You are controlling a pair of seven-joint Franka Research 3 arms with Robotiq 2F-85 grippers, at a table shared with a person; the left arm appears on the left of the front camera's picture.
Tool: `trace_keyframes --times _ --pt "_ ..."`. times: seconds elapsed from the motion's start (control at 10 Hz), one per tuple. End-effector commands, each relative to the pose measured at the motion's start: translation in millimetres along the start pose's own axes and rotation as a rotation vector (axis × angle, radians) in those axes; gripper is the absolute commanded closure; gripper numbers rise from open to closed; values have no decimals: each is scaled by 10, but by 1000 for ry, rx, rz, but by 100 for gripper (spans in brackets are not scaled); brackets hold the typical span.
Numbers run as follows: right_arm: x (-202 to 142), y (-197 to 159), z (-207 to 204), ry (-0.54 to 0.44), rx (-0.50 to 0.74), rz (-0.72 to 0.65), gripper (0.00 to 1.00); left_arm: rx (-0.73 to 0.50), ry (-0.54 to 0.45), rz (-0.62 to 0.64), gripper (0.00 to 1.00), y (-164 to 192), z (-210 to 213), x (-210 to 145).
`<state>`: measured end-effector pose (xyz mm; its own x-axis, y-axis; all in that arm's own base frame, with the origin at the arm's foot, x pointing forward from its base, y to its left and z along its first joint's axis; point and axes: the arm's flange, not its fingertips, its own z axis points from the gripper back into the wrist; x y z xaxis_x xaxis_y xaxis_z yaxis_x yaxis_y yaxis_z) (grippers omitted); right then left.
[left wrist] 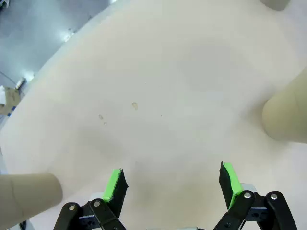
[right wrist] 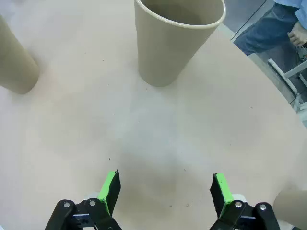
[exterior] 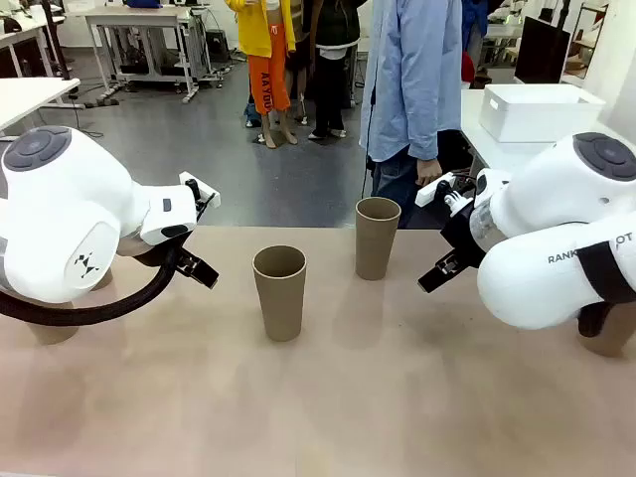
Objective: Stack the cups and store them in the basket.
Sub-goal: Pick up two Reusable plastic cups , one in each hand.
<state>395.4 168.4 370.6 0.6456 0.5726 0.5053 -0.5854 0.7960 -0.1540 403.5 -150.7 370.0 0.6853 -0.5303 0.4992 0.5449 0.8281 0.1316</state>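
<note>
L gripper (left wrist: 172, 181) hangs over the table (exterior: 348, 417), fingers released and spread wide; R gripper (right wrist: 165, 188) likewise slack and wide, pointing twd the far cup (exterior: 377, 237). That cup and the near cup (exterior: 279, 291) stand upright mid-table, apart from each other. White basket (exterior: 537, 109) sits on a separate table at far right, beyond the R arm.

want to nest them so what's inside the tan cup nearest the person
Through the open mouth of the tall tapered tan-brown cardboard-like cup, only bare inner wall shows, with nothing poking out. Its near wall covers the bottom, so that is unseen.
</note>
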Motion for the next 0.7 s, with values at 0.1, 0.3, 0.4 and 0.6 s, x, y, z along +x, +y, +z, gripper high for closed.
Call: trace_keyframes --times 0.1,0.3,0.4,0.6 --pt "0 0 0 0 0 0 0 0 0 0 0 0 1 0" --pt "0 0 0 0 0 0 0 0 0 0 0 0 1 0" --pt "0 0 0 0 0 0 0 0 0 0 0 0 1 0" --pt "0 0 0 0 0 0 0 0 0 0 0 0 1 0"
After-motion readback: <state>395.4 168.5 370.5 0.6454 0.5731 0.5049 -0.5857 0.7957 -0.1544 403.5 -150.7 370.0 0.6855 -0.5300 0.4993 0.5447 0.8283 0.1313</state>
